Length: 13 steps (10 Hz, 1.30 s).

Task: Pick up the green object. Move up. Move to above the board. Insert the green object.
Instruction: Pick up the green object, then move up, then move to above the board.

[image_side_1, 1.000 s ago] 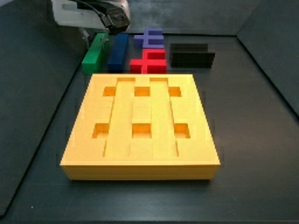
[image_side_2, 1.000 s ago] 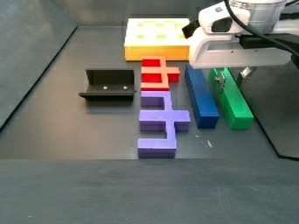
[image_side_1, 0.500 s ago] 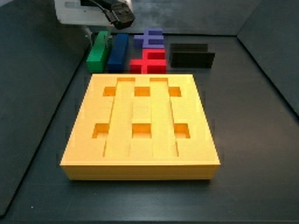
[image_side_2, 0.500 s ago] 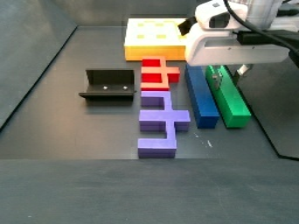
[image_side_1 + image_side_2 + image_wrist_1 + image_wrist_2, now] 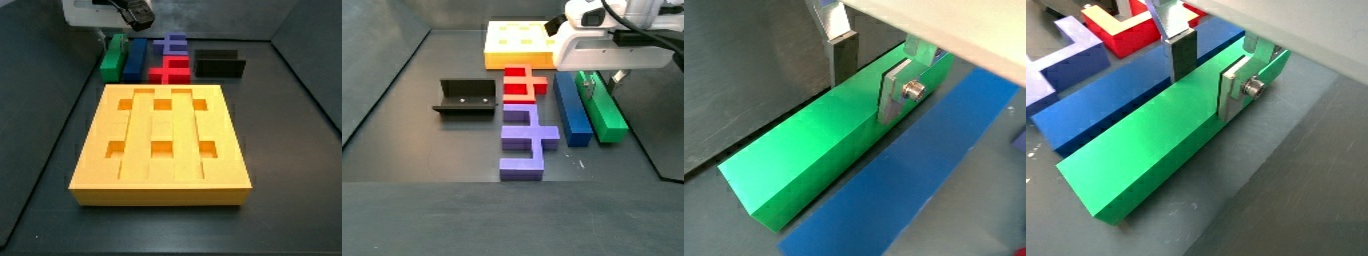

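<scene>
Pick-up step in hand: the gripper (image 5: 1207, 72) straddles the green object (image 5: 1166, 135), jaws closed with a finger on each long side, bar beside the blue bar (image 5: 1120, 90) at 12 o'clock of the board (image 5: 162, 145); next, lifting further.

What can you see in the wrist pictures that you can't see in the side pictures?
Only the wrist views show the gripper fingers straddling the green bar, one on each long side, touching. Only the side views show the whole orange board and the fixture. Both show the green bar beside the blue bar.
</scene>
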Tool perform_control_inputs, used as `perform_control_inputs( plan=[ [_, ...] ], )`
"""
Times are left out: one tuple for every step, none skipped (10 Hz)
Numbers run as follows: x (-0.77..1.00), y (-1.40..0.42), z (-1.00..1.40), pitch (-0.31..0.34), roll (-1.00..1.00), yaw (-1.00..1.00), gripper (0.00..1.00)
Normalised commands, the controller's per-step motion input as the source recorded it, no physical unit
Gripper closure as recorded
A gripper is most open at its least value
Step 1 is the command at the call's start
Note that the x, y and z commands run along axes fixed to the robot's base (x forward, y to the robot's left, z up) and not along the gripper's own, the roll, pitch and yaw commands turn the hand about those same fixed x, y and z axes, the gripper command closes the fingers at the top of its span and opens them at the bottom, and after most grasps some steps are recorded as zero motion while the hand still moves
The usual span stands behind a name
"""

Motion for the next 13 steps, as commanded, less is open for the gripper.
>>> perform_control_inputs(
  plan=[
    [0.0,0.0,0.0,0.0,0.0,0.0,1.0],
    [0.0,0.0,0.0,0.0,0.0,0.0,1.0],
    [0.0,0.0,0.0,0.0,0.0,0.0,1.0],
    [0.0,0.0,0.0,0.0,0.0,0.0,1.0],
    [0.0,0.0,0.83,0.0,0.0,0.0,1.0],
    [-0.03,-0.02,0.86,-0.006,0.0,0.05,1.0],
    [-0.08,-0.02,0.63,0.018,0.0,0.05,1.0],
    [-0.07,-0.01,0.44,0.008,0.02,0.04,1.0],
    [0.0,0.0,1.4,0.0,0.0,0.0,1.0],
    [-0.01,0.0,1.4,0.043,0.0,-0.01,1.0],
    [-0.05,-0.01,1.4,0.049,0.01,0.0,1.0],
    [-0.05,0.0,1.4,0.028,0.02,0.0,1.0],
    [0.04,0.01,1.4,0.061,0.0,0.0,1.0]
  ],
)
